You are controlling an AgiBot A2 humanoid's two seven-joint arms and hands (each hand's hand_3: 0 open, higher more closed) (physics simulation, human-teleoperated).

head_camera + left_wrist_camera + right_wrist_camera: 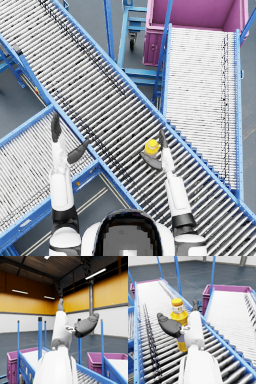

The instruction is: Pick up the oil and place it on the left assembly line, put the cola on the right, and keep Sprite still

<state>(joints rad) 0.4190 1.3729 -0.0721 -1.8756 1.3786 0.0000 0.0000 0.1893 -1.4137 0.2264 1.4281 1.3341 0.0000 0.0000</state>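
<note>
So the left assembly line (25,165) sits down at 8 o'clock in the head view. It's a bed of pale grey rollers in a blue frame, with dark grey floor (15,105) showing round it at 9.

The left hand (61,145) hangs right over the blue rail where that line meets the middle conveyor (100,95). Its fingers are spread with the thumb stuck out to the side, and there's nothing in it.

The middle conveyor is the big one. It has the same grey rollers and runs diagonally from 11 o'clock down to 5.

The oil bottle (152,147) stands upright on those rollers, just off centre at about 4 o'clock. It has a yellow cap, a yellow body and a label.

The right hand (162,157) is right up against it, with the bottle sitting in the gap between the thumb and the straight fingers. The fingers are apart and not wrapped round it, and I can't tell if anything actually touches.

The right assembly line (200,85) runs up at 2 o'clock, ending at a magenta bin (200,12) at 1.

The left wrist view shows the room, a warehouse with walls (112,288) that are yellow on top and white below. There are strip lights (96,273) on a dark ceiling.
</note>
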